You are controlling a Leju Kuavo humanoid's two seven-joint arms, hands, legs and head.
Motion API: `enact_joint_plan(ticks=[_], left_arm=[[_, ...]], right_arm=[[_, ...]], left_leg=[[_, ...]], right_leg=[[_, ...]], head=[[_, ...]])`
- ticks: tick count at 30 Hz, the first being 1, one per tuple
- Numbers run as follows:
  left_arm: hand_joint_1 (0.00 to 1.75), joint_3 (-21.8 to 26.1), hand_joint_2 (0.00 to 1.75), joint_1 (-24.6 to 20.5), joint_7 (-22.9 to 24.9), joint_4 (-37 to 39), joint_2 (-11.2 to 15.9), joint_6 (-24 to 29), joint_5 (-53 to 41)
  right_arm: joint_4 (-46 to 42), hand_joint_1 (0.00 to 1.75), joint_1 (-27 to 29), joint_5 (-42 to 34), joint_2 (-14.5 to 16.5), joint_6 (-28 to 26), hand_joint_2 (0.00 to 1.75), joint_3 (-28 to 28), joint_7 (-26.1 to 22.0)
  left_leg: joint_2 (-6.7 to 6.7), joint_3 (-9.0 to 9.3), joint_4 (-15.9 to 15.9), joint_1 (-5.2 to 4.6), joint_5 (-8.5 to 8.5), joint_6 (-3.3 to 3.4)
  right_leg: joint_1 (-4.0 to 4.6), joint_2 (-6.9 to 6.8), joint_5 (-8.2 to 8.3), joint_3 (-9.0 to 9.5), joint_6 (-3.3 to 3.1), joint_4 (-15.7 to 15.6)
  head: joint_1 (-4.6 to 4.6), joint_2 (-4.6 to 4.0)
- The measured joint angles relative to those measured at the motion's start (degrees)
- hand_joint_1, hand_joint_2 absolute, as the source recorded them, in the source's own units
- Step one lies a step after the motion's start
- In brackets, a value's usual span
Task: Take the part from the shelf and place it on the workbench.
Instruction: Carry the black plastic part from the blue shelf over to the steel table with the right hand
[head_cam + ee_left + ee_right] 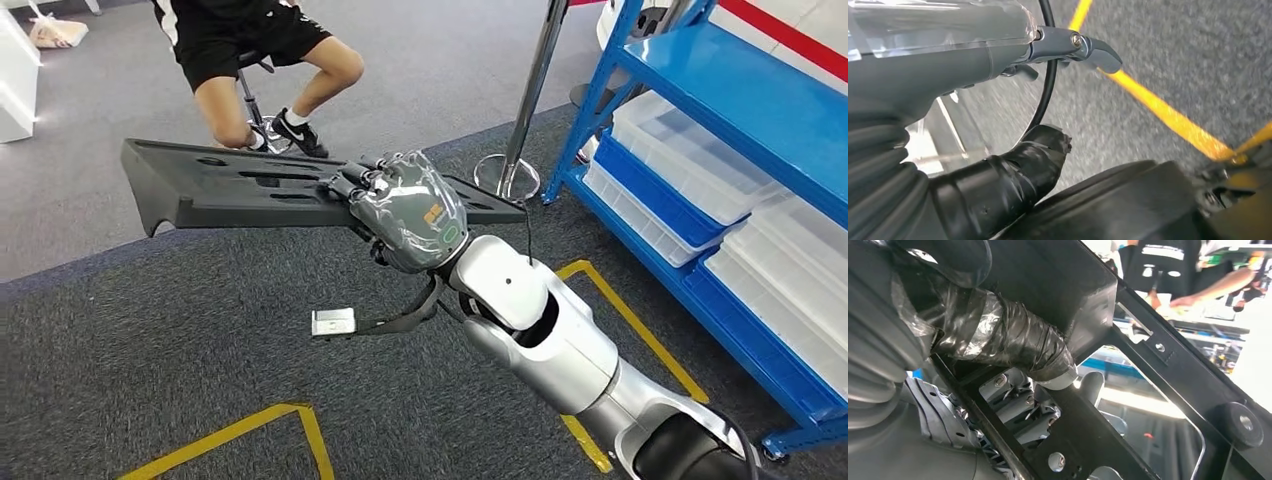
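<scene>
We are carrying the part point(250, 185), a long black moulded tray-like piece, in our right hand point(405, 205). Its fingers point(352, 183) are wrapping over the near long edge, closed down on the top face, and the thumb point(1003, 337) is pressing from the underside in the right wrist view. The part is extending well out past the fingers on one side, short on the other. We judge the grip is off-centre so the hand clears the recesses, and the part is being held roughly level to keep it from swinging.

Our left hand point(948, 65) is hanging beside the body over the carpet; we are seeing its thumb point(1013, 175) and one finger point(1088, 50) apart with nothing between them, so we are logging it as open and empty.

Beyond the fingers, below the part, yellow floor tape point(620, 310) is marking a box on the grey carpet point(120, 360). Farther off, the blue shelf point(720, 90) is standing beside us with clear bins point(690, 150). A person point(255, 60) is sitting on a stool past the part. The surface is not in sight; the placing step is not yet done.
</scene>
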Motion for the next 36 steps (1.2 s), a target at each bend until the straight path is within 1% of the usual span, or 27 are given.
enact_joint_plan(ticks=[2,3,4,5,6,7,9,11,12,13,14,16,18,20,21,22,23,24,25,27,29,31,32,33,34,35,36], left_arm=[[0.00,0.7,1.75,0.2,-1.8,0.0,0.5,-1.2,0.8],[0.00,1.1,1.75,0.3,-2.5,0.0,0.8,-1.6,1.1],[0.00,1.4,1.75,0.5,-2.8,0.0,0.9,-1.7,1.4],[0.00,1.9,1.75,0.6,-2.8,0.0,0.9,-1.4,1.7],[0.00,2.3,1.75,0.8,-2.6,0.0,0.8,-0.8,2.0],[0.00,2.7,1.75,0.9,-2.1,0.0,0.5,-0.2,2.2],[0.00,3.3,1.75,0.8,-1.3,0.0,-0.4,1.0,2.4],[0.00,3.6,1.75,0.5,-0.7,0.0,-1.1,1.5,2.1],[0.00,3.6,1.75,0.4,-0.5,0.0,-1.3,1.6,1.9],[0.00,3.7,1.75,0.4,-0.3,0.0,-1.3,1.6,1.7],[0.00,3.7,1.75,0.3,-0.3,0.0,-1.4,1.5,1.5],[0.00,3.7,1.75,0.2,-0.6,0.0,-1.3,1.3,1.4],[0.00,3.9,1.75,0.1,-1.1,0.0,-1.0,1.3,1.6],[0.00,4.3,1.75,0.0,-1.5,0.0,-0.9,1.3,2.1],[0.00,4.5,1.75,0.1,-1.7,0.0,-0.8,1.3,2.3],[0.00,4.7,1.75,0.1,-1.8,0.0,-0.7,1.3,2.4],[0.00,4.8,1.75,0.1,-1.8,0.0,-0.7,1.3,2.4],[0.00,4.9,1.75,0.2,-1.9,0.0,-0.6,1.3,2.4],[0.00,5.0,1.75,0.2,-1.9,0.0,-0.6,1.2,2.4],[0.00,5.1,1.75,0.1,-1.9,0.0,-0.6,1.1,2.5],[0.00,5.1,1.75,0.1,-1.9,0.0,-0.6,1.0,2.6],[0.00,5.1,1.75,0.0,-2.1,0.0,-0.7,0.9,2.6],[0.00,5.1,1.75,-0.1,-2.2,0.0,-0.7,0.8,2.6],[0.00,5.1,1.75,-0.2,-2.4,0.0,-0.7,0.7,2.6],[0.00,5.1,1.75,-0.2,-2.5,0.0,-0.8,0.6,2.6],[0.00,5.2,1.75,-0.3,-2.7,0.0,-0.8,0.5,2.6],[0.00,5.2,1.75,-0.3,-2.8,0.0,-0.8,0.4,2.7]], right_arm=[[0.2,1.75,0.1,0.8,0.6,-0.1,1.75,0.4,1.0],[0.4,1.75,0.2,1.2,0.7,-0.2,1.75,0.6,1.5],[0.5,1.75,0.3,1.5,0.9,-0.3,1.75,0.8,1.8],[0.7,1.75,0.4,1.6,0.9,-0.3,1.75,1.1,2.1],[0.9,1.75,0.5,1.7,1.0,-0.4,1.75,1.2,2.3],[1.0,1.75,0.5,1.7,1.0,-0.4,1.75,1.4,2.4],[1.0,1.75,0.4,1.7,1.1,-0.6,1.75,1.4,2.5],[1.1,1.75,0.1,1.6,1.2,-0.9,1.75,1.4,2.5],[1.1,1.75,0.0,1.5,1.2,-0.9,1.75,1.4,2.5],[1.1,1.75,-0.1,1.3,1.2,-0.9,1.75,1.4,2.5],[1.0,1.75,-0.2,1.1,1.2,-0.9,1.75,1.3,2.5],[0.7,1.75,-0.2,0.6,1.1,-0.6,1.75,0.9,2.4],[0.4,1.75,-0.2,0.3,0.8,-0.2,1.75,0.5,2.3],[0.4,1.75,0.1,0.1,0.4,0.0,1.75,0.1,2.1],[0.4,1.75,0.2,0.1,0.3,0.1,1.75,0.0,2.0],[0.4,1.75,0.2,0.0,0.2,0.2,1.75,0.0,2.0],[0.3,1.75,0.2,0.0,0.1,0.3,1.75,-0.1,1.9],[0.2,1.75,0.1,-0.1,0.1,0.5,1.75,-0.2,1.8],[0.1,1.75,0.1,-0.2,0.0,0.6,1.75,-0.3,1.7],[0.0,1.75,0.0,-0.3,-0.2,0.8,1.75,-0.5,1.6],[-0.2,1.75,0.0,-0.4,-0.3,1.0,1.75,-0.6,1.4],[-0.3,1.75,-0.1,-0.6,-0.5,1.2,1.75,-0.7,1.4],[-0.4,1.75,-0.1,-0.6,-0.7,1.4,1.75,-0.8,1.4],[-0.5,1.75,-0.1,-0.7,-0.9,1.5,1.75,-0.9,1.4],[-0.5,1.75,-0.1,-0.7,-1.0,1.7,1.75,-0.9,1.4],[-0.5,1.75,-0.1,-0.7,-1.1,1.9,1.75,-1.0,1.3],[-0.5,1.75,-0.1,-0.7,-1.2,2.0,1.75,-1.0,1.3]], left_leg=[[-0.96,-0.68,0.0,-0.08,0.78,0.87],[-1.59,-1.09,0.0,-0.22,1.14,1.13],[-2.29,-1.45,0.0,-0.39,1.45,1.27],[-3.08,-1.75,0.0,-0.56,1.72,1.34],[-3.89,-1.95,0.1,-0.69,1.97,1.37],[-4.71,-2.07,0.1,-0.80,2.17,1.37],[-6.15,-2.33,0.0,-0.80,2.58,1.23],[-7.47,-2.83,0.0,-0.37,3.09,0.68],[-8.14,-3.08,-0.1,-0.14,3.39,0.27],[-8.90,-3.21,-0.4,-0.03,3.69,-0.15],[-8.87,-3.33,-0.5,-0.09,3.77,-0.40],[-6.39,-4.27,1.3,-0.44,2.27,-0.86],[-3.21,-6.96,7.3,-0.49,-1.31,-1.38],[-2.44,-9.67,13.6,-0.29,-3.73,-2.02],[-2.31,-9.85,14.3,-0.15,-3.58,-2.28],[-2.06,-8.79,12.7,0.00,-2.38,-2.52],[-1.60,-6.90,9.5,0.15,-0.65,-2.70],[-0.33,-4.72,5.6,0.15,0.66,-2.84],[0.67,-2.99,2.4,0.10,1.64,-2.69],[1.64,-1.82,-0.2,-0.18,1.96,-1.84],[0.42,-2.10,-0.2,-0.33,2.35,-0.76],[-0.54,-2.21,-0.5,-0.29,2.81,0.02],[-1.02,-2.27,-0.6,-0.21,3.04,0.40],[-1.57,-2.41,-0.6,-0.22,3.20,0.68],[-2.19,-2.59,-0.6,-0.28,3.33,0.90],[-2.88,-2.77,-0.5,-0.38,3.43,1.05],[-3.60,-2.92,-0.4,-0.49,3.49,1.13]], right_leg=[[-0.15,3.54,-4.33,-2.26,0.20,6.1],[-0.09,4.42,-6.40,-3.59,0.10,9.9],[0.05,4.71,-7.60,-4.44,-0.07,12.7],[0.24,4.83,-7.78,-4.48,-0.37,13.8],[0.48,5.00,-6.89,-3.42,-0.78,12.6],[0.78,5.48,-5.23,-1.41,-1.31,9.5],[1.18,8.29,-2.43,3.01,-2.59,1.8],[1.43,10.48,-1.41,4.86,-3.31,-2.2],[1.52,10.43,-1.23,4.94,-3.36,-2.5],[1.60,9.74,-0.99,5.08,-3.41,-3.1],[1.40,8.89,-0.75,5.42,-3.40,-3.9],[0.96,7.17,-0.06,6.27,-3.57,-5.8],[0.81,5.56,0.34,6.57,-3.75,-6.5],[0.80,3.88,0.28,6.35,-3.67,-6.3],[0.79,3.10,0.19,6.19,-3.55,-6.1],[0.75,2.41,0.04,6.02,-3.36,-5.8],[0.70,1.82,-0.16,5.89,-3.13,-5.4],[0.72,1.28,-0.43,5.74,-2.81,-5.0],[0.84,0.83,-0.73,5.56,-2.47,-4.4],[1.19,0.06,-1.06,5.23,-1.95,-3.6],[1.19,-0.63,-1.14,5.06,-1.59,-3.4],[0.81,0.95,-2.44,4.51,-1.04,-2.0],[0.65,2.37,-4.00,3.58,-0.81,0.3],[0.58,3.78,-5.97,2.13,-0.69,3.7],[0.58,4.51,-7.88,0.32,-0.70,7.7],[0.62,4.79,-9.16,-1.34,-0.75,11.2],[0.67,4.91,-9.41,-2.30,-0.90,13.1]], head=[[0.03,-0.01],[0.04,-0.01],[0.02,-0.01],[0.02,-0.01],[0.02,-0.01],[0.01,-0.01],[-0.03,-0.01],[0.18,-0.01],[0.29,0.00],[0.43,0.01],[0.41,0.01],[0.32,0.00],[0.26,-0.01],[0.26,-0.01],[0.26,-0.01],[0.25,-0.01],[0.26,-0.01],[0.24,-0.01],[0.26,-0.01],[0.37,0.00],[0.48,0.00],[0.48,0.00],[0.48,0.01],[0.49,0.00],[0.49,0.01],[0.49,0.00],[0.49,-0.01]])
